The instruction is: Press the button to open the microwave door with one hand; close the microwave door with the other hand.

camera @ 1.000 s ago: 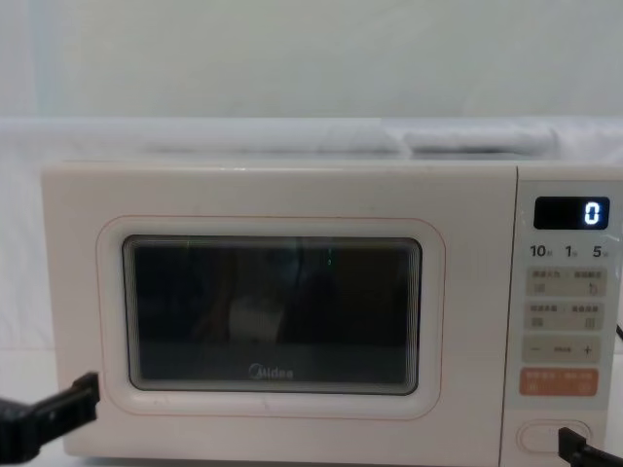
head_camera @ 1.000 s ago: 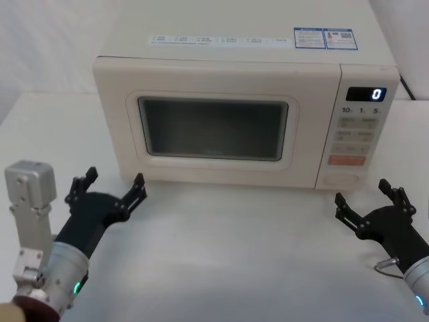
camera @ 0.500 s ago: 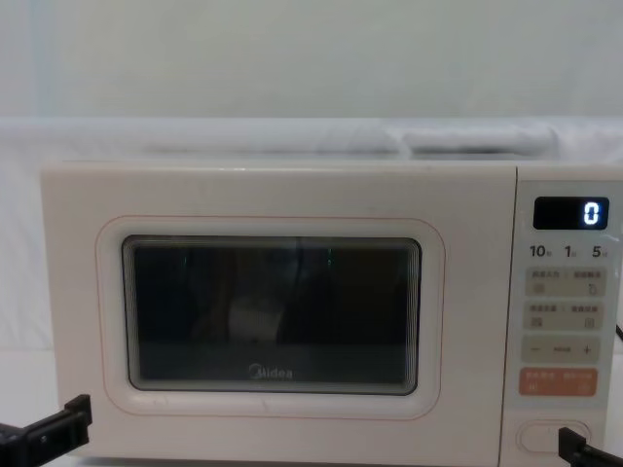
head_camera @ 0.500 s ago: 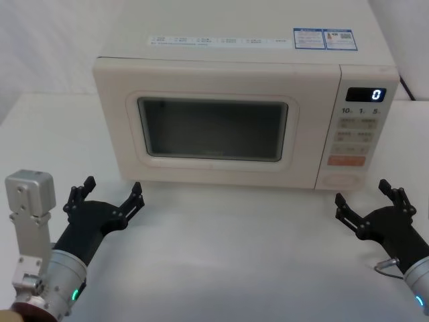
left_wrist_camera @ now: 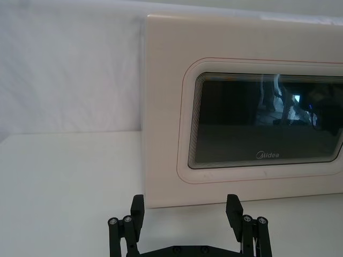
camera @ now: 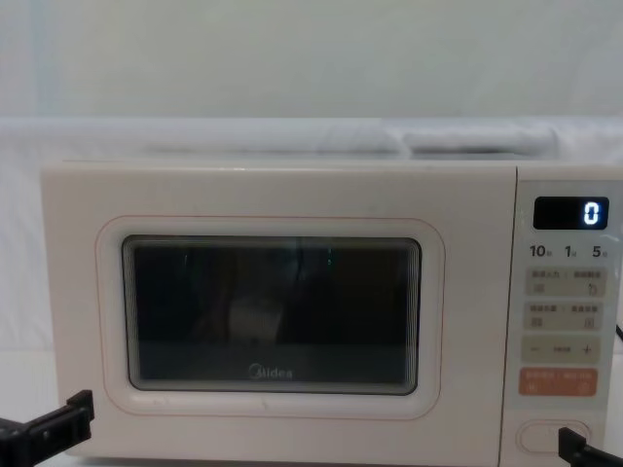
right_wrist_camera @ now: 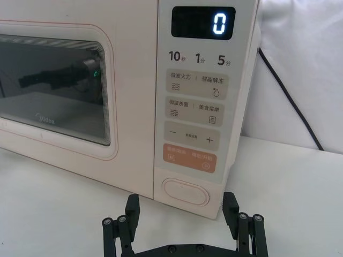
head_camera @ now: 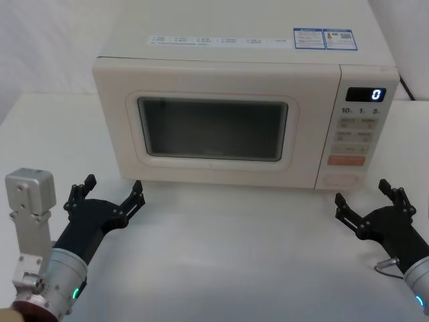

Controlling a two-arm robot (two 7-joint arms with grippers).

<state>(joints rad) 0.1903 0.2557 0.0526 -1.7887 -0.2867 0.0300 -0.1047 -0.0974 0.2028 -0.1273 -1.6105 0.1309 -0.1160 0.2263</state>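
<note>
head view: white table, microwave door

The head camera is looking down at the microwave door; the chest camera is facing it level and close. Both wrist cameras are sharing its front, low above the tabletop.

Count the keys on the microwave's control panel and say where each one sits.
5. Three beige keys are stacked under the display: top, middle, lower. Below them is the orange key, and the button sits lowest. Both printed upper keys might be split pairs.
</note>
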